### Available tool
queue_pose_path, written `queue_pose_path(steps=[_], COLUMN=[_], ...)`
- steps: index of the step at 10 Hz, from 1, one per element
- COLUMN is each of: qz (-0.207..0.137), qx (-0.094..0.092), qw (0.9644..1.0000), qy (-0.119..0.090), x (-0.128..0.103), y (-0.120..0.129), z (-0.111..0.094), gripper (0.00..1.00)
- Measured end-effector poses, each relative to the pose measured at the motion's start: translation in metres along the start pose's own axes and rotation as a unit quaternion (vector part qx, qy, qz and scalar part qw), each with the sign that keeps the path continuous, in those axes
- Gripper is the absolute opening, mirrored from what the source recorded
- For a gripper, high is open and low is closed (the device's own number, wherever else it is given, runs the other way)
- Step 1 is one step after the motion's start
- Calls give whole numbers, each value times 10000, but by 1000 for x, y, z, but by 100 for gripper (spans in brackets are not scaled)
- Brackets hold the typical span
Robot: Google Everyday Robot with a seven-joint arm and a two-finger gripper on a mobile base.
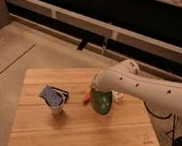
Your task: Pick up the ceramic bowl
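Hanging tilted above the right half of the wooden surface (77,131), the one green bowl (102,101) is tipped steeply onto its edge, so that its glossy inside faces toward the camera and somewhat to the left, and its rim runs roughly up and down rather than lying flat. Its upper edge sits under the end of the white arm (147,90), which reaches in from the right. The gripper (99,84) is at that upper edge, above the middle of the surface; its fingers appear to pinch the bowl's rim, though the arm's rounded end hides most of them. Just left of the bowl's lower part, one small orange thing (87,97) lies near the surface; what it is cannot be told. Farther left, well apart from the bowl, stands one white cup (56,105) with one blue item (51,95) resting in its top.
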Motion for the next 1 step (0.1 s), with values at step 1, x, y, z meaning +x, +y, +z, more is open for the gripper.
queue_pose_path(steps=[1], qz=[-38], qx=[-42], qw=[9999], qy=[-91], x=[-2], y=[7], z=[-9], gripper=[0])
